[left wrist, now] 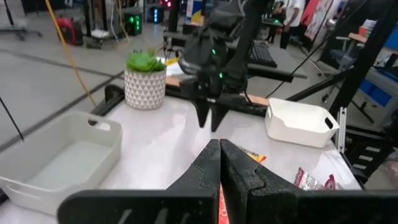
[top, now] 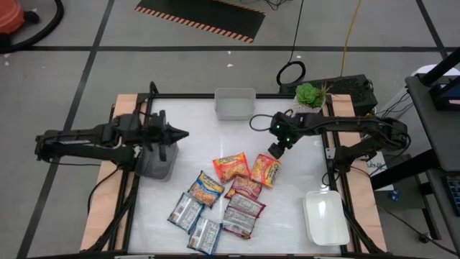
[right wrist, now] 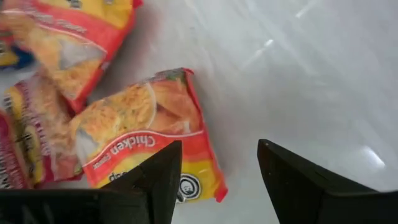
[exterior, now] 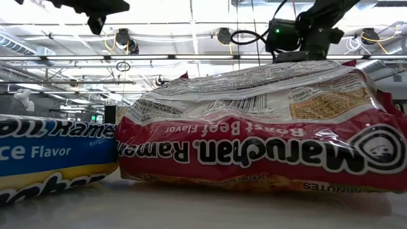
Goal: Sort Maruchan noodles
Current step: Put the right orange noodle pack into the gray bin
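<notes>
Several Maruchan noodle packets lie flat in a loose cluster mid-table: orange ones point(top: 230, 167), maroon-and-silver ones point(top: 244, 208) and blue-and-yellow ones point(top: 206, 188). My right gripper point(right wrist: 217, 168) hangs open, pointing steeply down, just above and to the far side of an orange chicken packet point(right wrist: 143, 130) at the cluster's right point(top: 265, 171), touching nothing. My left gripper point(top: 181, 134) is shut and empty, held high and roughly level over the grey tray point(top: 154, 164) at the table's left. The low view is filled by a maroon roast-beef packet point(exterior: 254, 133) and a blue one point(exterior: 44, 152).
A white tray point(top: 235, 104) stands at the far edge and another white tray point(top: 325, 216) at the near right. A potted plant point(top: 309, 93) sits at the far right corner. Bare tabletop lies between the cluster and the far tray.
</notes>
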{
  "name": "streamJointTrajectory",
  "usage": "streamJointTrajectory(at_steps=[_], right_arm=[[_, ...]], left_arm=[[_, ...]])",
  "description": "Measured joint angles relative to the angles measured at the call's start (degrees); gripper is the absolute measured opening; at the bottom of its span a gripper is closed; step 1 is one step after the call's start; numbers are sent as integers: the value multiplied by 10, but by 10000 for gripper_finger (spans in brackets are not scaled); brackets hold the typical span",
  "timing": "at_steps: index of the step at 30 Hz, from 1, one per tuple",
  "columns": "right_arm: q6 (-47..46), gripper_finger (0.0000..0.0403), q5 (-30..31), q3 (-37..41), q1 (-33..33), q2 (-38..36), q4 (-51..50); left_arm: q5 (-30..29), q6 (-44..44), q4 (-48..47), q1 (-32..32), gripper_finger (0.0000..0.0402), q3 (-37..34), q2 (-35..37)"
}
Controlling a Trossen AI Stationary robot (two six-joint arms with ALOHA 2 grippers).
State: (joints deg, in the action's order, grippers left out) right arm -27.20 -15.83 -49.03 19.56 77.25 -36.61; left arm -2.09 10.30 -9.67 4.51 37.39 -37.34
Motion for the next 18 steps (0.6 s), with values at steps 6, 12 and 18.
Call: streamJointTrajectory(at_steps=[6,12,18], right_arm=[[55,203,-100,43,40,0,32],[65,203,-114,81,53,0,37],[29,203,-138,133,58,0,112]], left_arm=[[0,53,28,0,5,0,-26],[-7,50,78,0,5,0,-36],[-10,53,83,0,5,0,-36]])
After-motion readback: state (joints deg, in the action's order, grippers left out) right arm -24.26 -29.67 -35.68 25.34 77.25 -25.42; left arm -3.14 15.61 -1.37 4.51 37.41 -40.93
